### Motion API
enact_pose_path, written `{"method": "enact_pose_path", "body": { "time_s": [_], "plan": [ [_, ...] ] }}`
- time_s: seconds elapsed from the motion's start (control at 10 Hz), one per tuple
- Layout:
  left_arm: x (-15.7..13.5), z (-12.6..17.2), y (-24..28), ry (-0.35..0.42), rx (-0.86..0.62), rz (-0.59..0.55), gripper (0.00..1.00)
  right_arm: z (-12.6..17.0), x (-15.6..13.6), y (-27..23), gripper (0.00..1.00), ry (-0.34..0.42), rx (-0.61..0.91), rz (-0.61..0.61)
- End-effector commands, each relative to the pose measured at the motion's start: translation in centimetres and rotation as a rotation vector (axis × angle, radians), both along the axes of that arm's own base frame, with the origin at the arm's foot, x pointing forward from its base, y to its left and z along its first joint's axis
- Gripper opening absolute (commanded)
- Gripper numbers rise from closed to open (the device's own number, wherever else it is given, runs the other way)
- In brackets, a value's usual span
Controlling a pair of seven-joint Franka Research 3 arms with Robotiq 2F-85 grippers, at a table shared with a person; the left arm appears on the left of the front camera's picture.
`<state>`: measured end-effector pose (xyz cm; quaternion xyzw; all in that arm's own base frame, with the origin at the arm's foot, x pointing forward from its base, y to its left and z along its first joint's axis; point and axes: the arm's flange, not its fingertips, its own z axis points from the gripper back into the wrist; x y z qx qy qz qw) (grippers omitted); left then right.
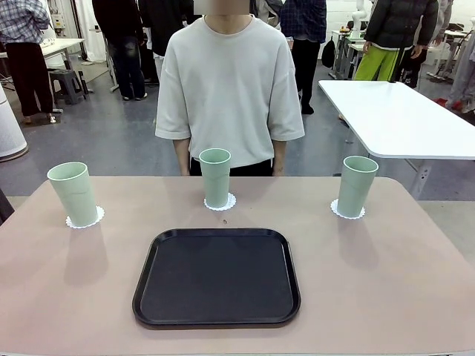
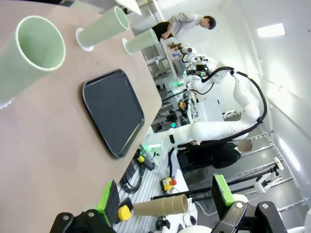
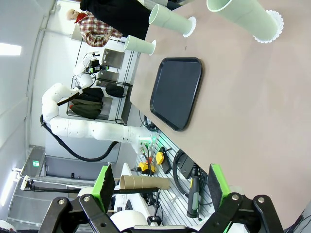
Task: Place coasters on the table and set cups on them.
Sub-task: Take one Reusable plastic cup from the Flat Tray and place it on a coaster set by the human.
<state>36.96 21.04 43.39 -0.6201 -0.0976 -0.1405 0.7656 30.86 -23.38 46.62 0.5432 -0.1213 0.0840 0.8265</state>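
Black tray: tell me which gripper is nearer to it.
Neither is clearly nearer. Left gripper and right gripper both hang open off the table's near edge, well back from the black tray, on opposite sides.

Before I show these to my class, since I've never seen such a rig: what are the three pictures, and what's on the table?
The front picture looks across a tan table at a person standing on the far side. Three green cups each stand on a white coaster, behind a black tray with nothing on it. The other two pictures come from cameras on the robot's two wrists, tilted sideways. Each shows that arm's own left gripper or right gripper, fingers open, holding nothing, away from the table.
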Motion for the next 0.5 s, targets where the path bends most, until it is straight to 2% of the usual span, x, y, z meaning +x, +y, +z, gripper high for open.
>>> {"method": "enact_pose_path", "body": {
  "time_s": [0.0,0.4],
  "plan": [
    [-0.08,0.26,0.09,0.011,-0.003,0.003,1.0,0.05,-0.05,-0.01,1.0,-0.002,0.009,0.002],
    [-0.08,0.26,0.09,0.011,-0.003,0.003,1.0,0.05,-0.05,-0.01,1.0,-0.002,0.009,0.002]
  ]
}}
